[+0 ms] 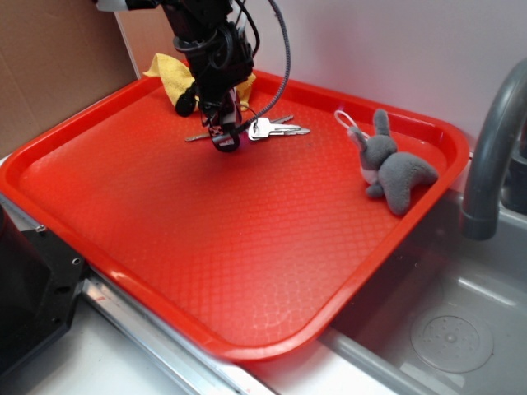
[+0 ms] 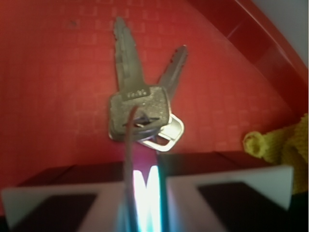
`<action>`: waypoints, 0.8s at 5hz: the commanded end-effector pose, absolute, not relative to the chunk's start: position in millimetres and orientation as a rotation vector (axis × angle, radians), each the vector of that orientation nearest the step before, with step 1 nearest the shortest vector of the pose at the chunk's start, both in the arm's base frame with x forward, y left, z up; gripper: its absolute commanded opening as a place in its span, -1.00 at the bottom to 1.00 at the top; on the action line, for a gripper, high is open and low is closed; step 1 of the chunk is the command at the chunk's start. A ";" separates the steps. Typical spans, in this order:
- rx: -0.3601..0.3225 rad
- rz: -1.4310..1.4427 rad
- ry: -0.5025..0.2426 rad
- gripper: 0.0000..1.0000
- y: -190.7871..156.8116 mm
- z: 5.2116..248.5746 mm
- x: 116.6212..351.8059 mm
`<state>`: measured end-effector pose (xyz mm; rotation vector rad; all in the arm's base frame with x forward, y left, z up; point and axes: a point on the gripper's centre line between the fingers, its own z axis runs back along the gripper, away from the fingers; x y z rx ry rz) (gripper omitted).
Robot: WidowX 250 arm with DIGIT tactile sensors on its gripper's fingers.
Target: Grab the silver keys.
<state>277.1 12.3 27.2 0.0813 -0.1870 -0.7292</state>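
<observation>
Near the far rim of the red tray, the gripper sits lowered with jaws nearly together on the ring of the silver keys, apparently grasped but not yet lifted.

My exterior view is evenly bright and fairly sharp; my wrist view blurs, with glare between the jaws.
</observation>
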 end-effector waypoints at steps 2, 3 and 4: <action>-0.062 -0.484 -0.298 -1.00 48.6 149.1 236.1; -0.166 -0.380 -0.210 -1.00 38.6 199.1 207.2; -0.234 -0.243 -0.080 -1.00 28.4 221.5 200.9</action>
